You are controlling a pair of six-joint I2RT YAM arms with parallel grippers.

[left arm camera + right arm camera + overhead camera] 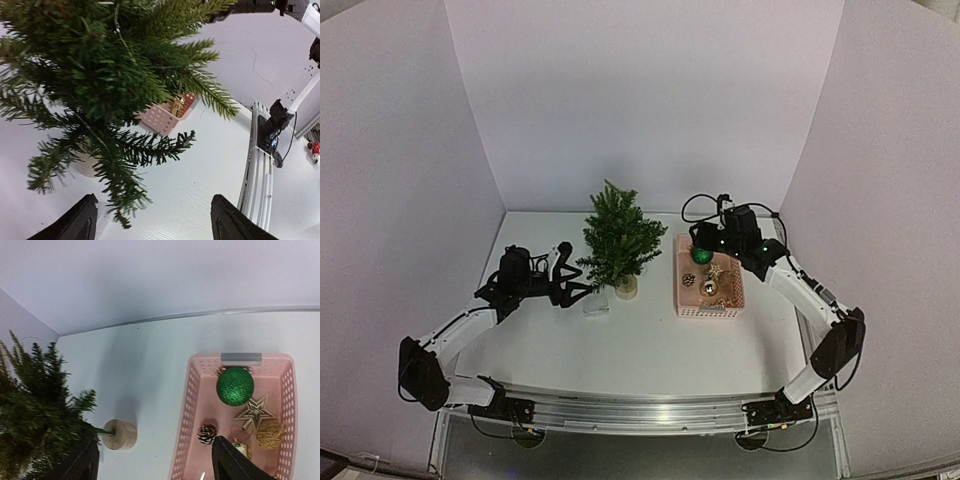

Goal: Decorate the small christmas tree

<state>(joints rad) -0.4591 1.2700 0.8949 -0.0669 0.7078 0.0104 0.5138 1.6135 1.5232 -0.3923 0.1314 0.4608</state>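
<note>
**Time to pick a decoration**

The small christmas tree (617,238) stands upright near the middle of the surface (650,350), on its little round base (120,434). No decoration shows on its branches from here.

The left hand (153,200) hovers just beside the tree, low down on its left side. Its two fingers are spread wide and nothing is between them.

On the other side of the tree sits the pink basket (192,390). Inside it lie a green ball (235,386), a star (255,412), a pine cone (207,433) and a gold string ball (270,432). The right hand (155,442) hangs above the far end of the basket, near the green ball. Its fingers are wide apart too, and it holds nothing.

So the job looks like it is at the start of a pick-up step. I think the right hand needs to go down into the basket, close gently on one decoration and lift it out without bumping the basket wall. Then it has to carry the decoration over to a branch.
</note>
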